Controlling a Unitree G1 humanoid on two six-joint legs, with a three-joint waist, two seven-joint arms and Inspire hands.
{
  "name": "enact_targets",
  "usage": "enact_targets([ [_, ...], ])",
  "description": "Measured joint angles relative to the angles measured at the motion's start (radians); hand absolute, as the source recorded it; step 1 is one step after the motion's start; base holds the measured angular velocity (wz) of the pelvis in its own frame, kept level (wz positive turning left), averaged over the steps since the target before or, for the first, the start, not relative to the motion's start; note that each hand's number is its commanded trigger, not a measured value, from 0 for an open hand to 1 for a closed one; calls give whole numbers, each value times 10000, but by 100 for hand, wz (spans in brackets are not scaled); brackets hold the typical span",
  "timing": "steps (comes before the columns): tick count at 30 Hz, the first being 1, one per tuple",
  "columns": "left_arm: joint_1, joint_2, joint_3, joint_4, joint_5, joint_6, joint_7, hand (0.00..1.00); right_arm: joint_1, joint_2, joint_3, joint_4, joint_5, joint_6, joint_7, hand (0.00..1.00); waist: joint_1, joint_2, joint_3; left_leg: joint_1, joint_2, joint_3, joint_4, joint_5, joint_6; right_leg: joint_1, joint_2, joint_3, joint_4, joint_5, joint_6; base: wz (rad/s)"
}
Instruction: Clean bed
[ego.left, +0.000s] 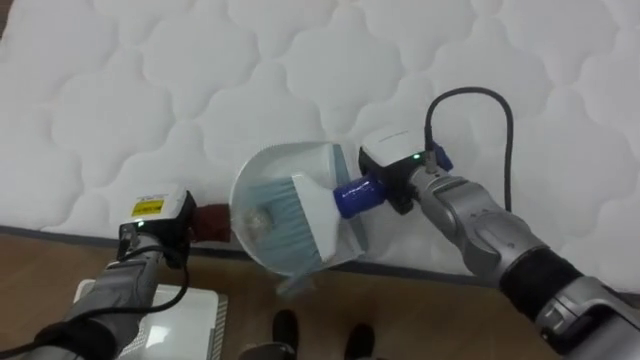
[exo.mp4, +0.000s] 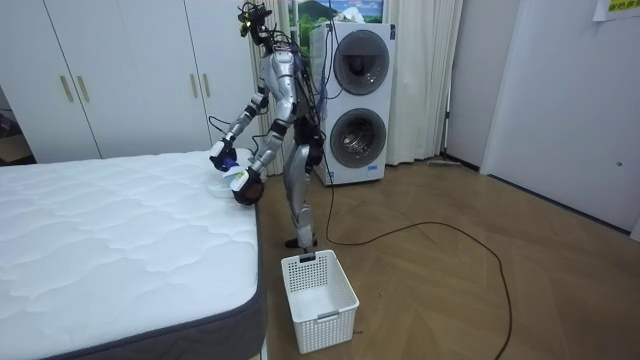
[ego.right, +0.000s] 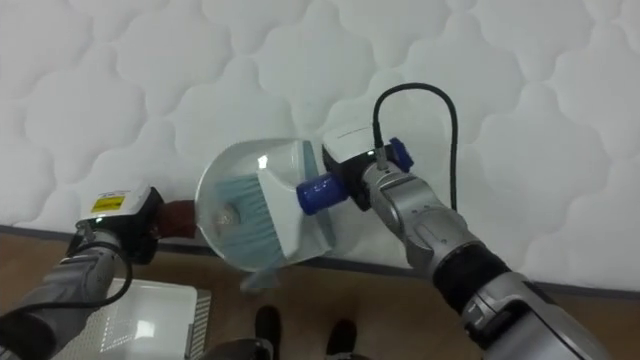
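Observation:
A pale blue dustpan (ego.left: 283, 255) hangs at the near edge of the white quilted mattress (ego.left: 200, 90), its mouth toward my right hand. My left hand (ego.left: 158, 222) is shut on its dark red handle (ego.left: 211, 222). A brush (ego.left: 310, 205) with teal bristles, a white body and a blue handle lies across the pan. My right hand (ego.left: 395, 160) is shut on the blue handle (ego.left: 358, 194). A small pale lump (ego.left: 262, 216) sits in the pan by the bristles. In the room view I stand beside the bed's edge with both hands at the dustpan (exo.mp4: 232, 180).
A white slatted basket (exo.mp4: 318, 290) (ego.left: 190, 315) stands on the wooden floor by the bed's corner and shows under my left arm. Behind me stand a stacked washer and dryer (exo.mp4: 357, 100) and white wardrobes (exo.mp4: 120, 75).

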Motion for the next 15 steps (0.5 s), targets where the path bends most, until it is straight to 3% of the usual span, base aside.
enact_targets([
  [15, 380, -136, 45, -105, 1, -99, -22, 100, 350, -145, 3, -639, -23, -92, 651, 100, 95, -6, -4, 7, -171, -59, 30, -30, 62, -21, -193, -32, 196, -116, 128, 2],
])
